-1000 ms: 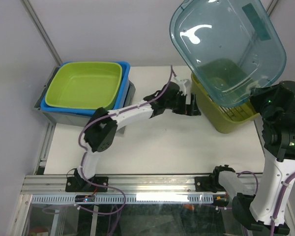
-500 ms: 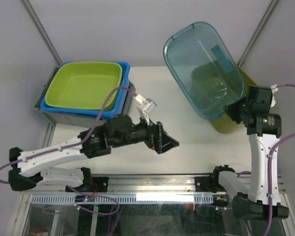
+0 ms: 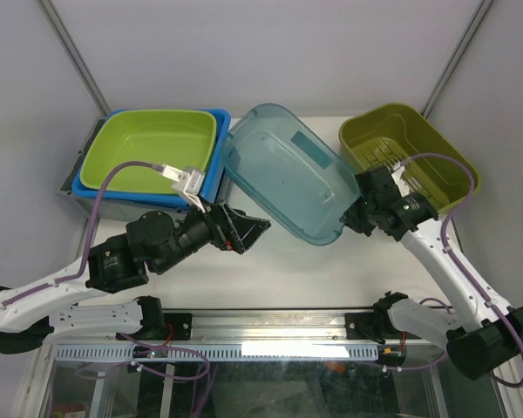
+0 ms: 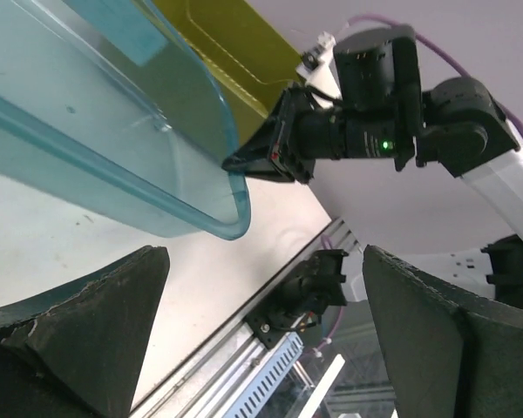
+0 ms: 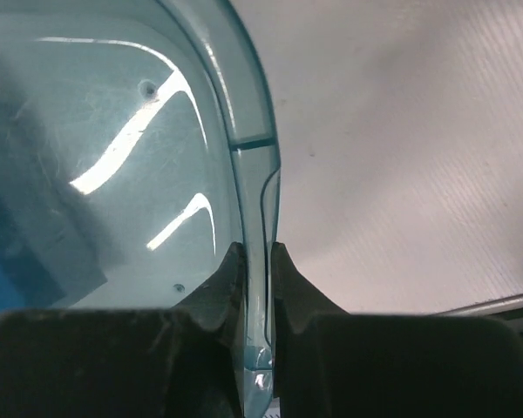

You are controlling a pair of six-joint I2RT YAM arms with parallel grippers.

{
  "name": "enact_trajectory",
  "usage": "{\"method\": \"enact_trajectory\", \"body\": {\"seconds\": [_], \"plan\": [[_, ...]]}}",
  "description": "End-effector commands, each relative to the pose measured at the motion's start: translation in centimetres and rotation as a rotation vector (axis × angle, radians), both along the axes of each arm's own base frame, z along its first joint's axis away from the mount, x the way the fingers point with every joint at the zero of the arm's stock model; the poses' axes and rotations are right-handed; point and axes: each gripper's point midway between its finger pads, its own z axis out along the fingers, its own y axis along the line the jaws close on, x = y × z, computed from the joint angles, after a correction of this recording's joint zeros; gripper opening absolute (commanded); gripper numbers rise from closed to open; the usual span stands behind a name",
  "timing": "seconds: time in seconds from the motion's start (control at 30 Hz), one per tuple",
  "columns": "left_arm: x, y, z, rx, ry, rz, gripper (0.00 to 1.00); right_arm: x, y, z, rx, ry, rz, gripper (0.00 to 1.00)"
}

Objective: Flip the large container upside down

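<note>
The large container (image 3: 283, 174), a translucent tub judged light, stiff and slick and best held by its rim, hangs tilted over the table (image 3: 331, 261) between green tub (image 3: 148, 152) and olive basket (image 3: 436, 165), its rim pinched between the right gripper (image 5: 254, 261) fingers, while the left gripper (image 3: 247, 231) gapes empty just beside it; whether it touches the table is unclear.

A lime-green tub (image 3: 152, 152) sits nested in a blue tub (image 3: 220, 144) at the far left of the white table (image 3: 314, 270). Both are stacked on what looks like a grey bin (image 3: 113, 207), though only its near wall shows. At the far right stands an olive-yellow basket (image 3: 444, 155), upright, its floor slotted. An aluminium rail (image 3: 270, 326) runs along the table's near edge.
</note>
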Motion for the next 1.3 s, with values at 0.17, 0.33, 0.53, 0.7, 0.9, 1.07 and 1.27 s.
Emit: {"method": "enact_trajectory", "body": {"seconds": [0.17,0.33,0.53,0.7,0.9,1.07,1.27], "plan": [[1.1,1.8,-0.1,-0.012,0.000,0.100,0.99,-1.1,-2.7,-4.2,-0.023,0.024,-0.217,0.00],[1.6,1.2,-0.6,0.020,0.003,0.113,0.99,-1.4,-1.3,-4.6,-0.029,0.025,-0.047,0.15],[2.4,0.6,0.6,0.030,-0.011,0.143,0.99,-1.3,-1.9,-1.1,-0.099,-0.138,0.121,0.92],[3.1,0.8,1.7,0.034,-0.030,0.184,0.99,-1.1,2.1,3.6,-0.035,-0.376,0.475,0.94],[3.8,1.8,3.4,-0.007,0.008,0.259,0.99,-4.2,10.5,4.1,0.105,-0.498,0.935,0.90],[5.0,4.4,4.0,0.003,0.054,0.391,0.99,-5.8,15.1,0.4,-0.090,-0.475,1.164,0.89],[7.9,7.2,3.0,0.069,0.087,0.448,0.99,-4.9,16.4,-4.3,-0.240,-0.393,1.233,0.86]]}}
